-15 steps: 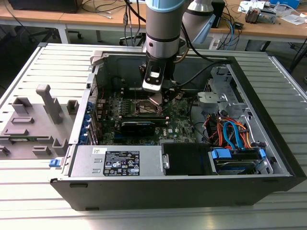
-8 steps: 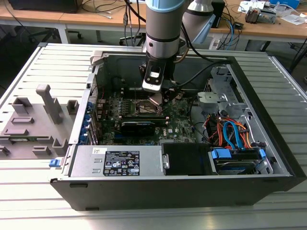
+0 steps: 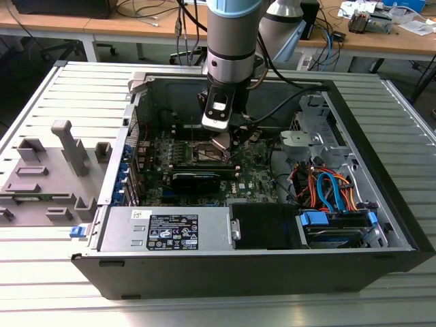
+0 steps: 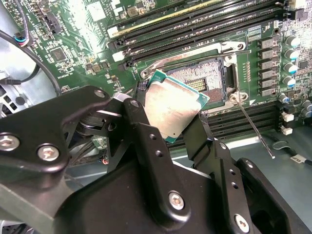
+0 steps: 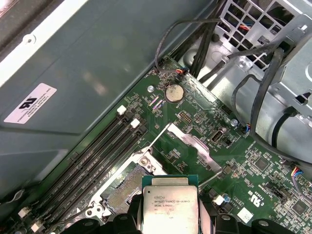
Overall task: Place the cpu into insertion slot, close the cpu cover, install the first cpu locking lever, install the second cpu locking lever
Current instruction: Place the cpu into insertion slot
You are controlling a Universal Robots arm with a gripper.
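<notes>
My gripper (image 4: 168, 119) is shut on the cpu (image 4: 171, 105), a flat square chip with a silvery top, with one black finger (image 4: 141, 122) on each side. The chip hangs tilted just above and beside the insertion slot (image 4: 207, 78), whose dark pin field lies uncovered inside its silver rim. In the first wrist view the cpu (image 5: 170, 209) sits between the fingers, next to the insertion slot (image 5: 122, 187). The cpu cover (image 5: 195, 146) stands swung open beside the socket. A thin locking lever (image 4: 251, 124) sticks out free. In the exterior view the gripper (image 3: 223, 142) is down inside the computer case.
Memory slots (image 4: 195, 24) run along both sides of the socket. A black graphics card (image 3: 196, 178) lies just in front of it, then the power supply (image 3: 170, 231). Coloured cables (image 3: 327, 191) fill the exterior view's right. A grey fixture (image 3: 54, 170) stands outside the case.
</notes>
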